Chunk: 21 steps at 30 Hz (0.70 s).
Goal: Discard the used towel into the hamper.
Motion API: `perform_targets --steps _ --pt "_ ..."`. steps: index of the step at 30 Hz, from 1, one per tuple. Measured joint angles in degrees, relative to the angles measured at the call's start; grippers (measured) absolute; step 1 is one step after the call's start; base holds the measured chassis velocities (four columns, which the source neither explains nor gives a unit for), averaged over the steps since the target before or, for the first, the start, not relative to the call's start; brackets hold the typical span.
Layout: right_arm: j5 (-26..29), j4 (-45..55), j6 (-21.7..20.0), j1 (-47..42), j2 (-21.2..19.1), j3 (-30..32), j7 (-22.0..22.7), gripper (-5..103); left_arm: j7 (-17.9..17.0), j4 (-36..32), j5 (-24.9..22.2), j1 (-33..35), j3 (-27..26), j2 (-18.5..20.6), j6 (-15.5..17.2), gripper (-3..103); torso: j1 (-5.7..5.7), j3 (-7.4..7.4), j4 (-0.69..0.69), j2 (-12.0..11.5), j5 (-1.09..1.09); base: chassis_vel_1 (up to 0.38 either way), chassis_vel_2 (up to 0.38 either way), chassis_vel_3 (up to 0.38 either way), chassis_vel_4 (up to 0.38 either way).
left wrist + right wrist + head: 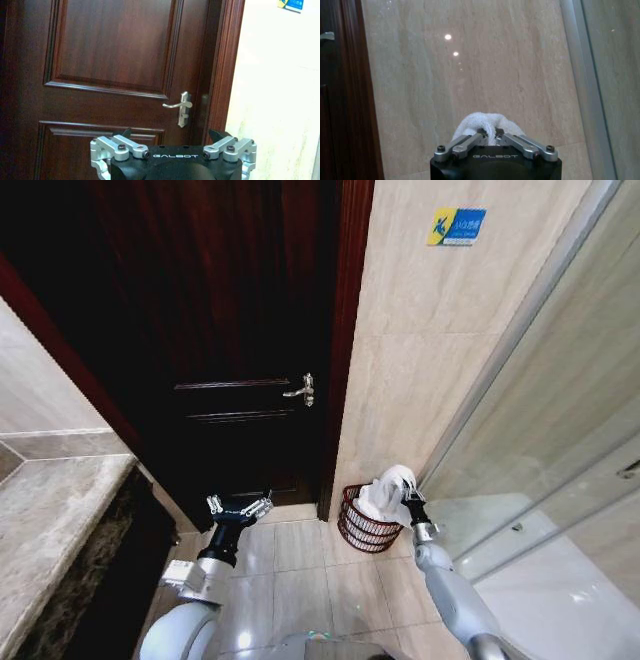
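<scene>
Presently the right gripper (408, 502) is clenched on the crumpled white terry towel (387, 492), held directly above the round reddish-brown ribbed wicker hamper (362, 525); the soft bundle overhangs the hamper's open rim. The left gripper (239, 505), fingers spread and empty, hangs well left of the hamper.

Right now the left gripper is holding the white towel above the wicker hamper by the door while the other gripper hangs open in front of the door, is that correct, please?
Not quite: the right gripper holds the white towel above the hamper, as the head view shows, its fingers pinched on the cloth in the right wrist view. The left gripper is the one open before the door.
</scene>
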Motion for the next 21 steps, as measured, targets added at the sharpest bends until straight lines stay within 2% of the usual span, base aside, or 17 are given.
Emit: perform_targets --steps 11,15,17,18,21 --pt "1.6 -0.1 -0.4 -0.3 -0.7 -0.4 -0.5 3 0.0 0.0 0.0 0.0 0.0 0.0 0.0 100 0.04 0.01 0.00 0.0 -0.01 -0.107 0.101 0.109 -0.111" --pt "1.8 -0.5 -1.8 -0.3 -0.5 -0.6 -2.5 3 0.0 0.0 0.0 0.0 0.0 0.0 0.0 100 0.07 0.02 0.01 0.0 0.00 -0.066 0.072 0.054 -0.054" --pt "1.8 -2.4 -3.9 0.3 -0.3 -1.0 -5.5 3 0.0 0.0 0.0 0.0 0.0 0.0 0.0 100 0.02 0.01 0.01 0.0 -0.01 0.000 0.000 0.000 0.000" --pt "1.8 -2.4 -3.9 0.3 -0.3 -1.0 -5.5 3 0.0 0.0 0.0 0.0 0.0 0.0 0.0 100 0.02 0.01 0.01 0.0 -0.01 0.000 0.000 0.000 0.000" --pt "-0.1 -5.8 -7.4 1.1 0.1 -1.2 -13.3 3 0.0 0.0 0.0 0.0 0.0 0.0 0.0 100 -0.02 0.00 0.00 0.0 -0.01 0.010 -0.012 -0.018 0.010"
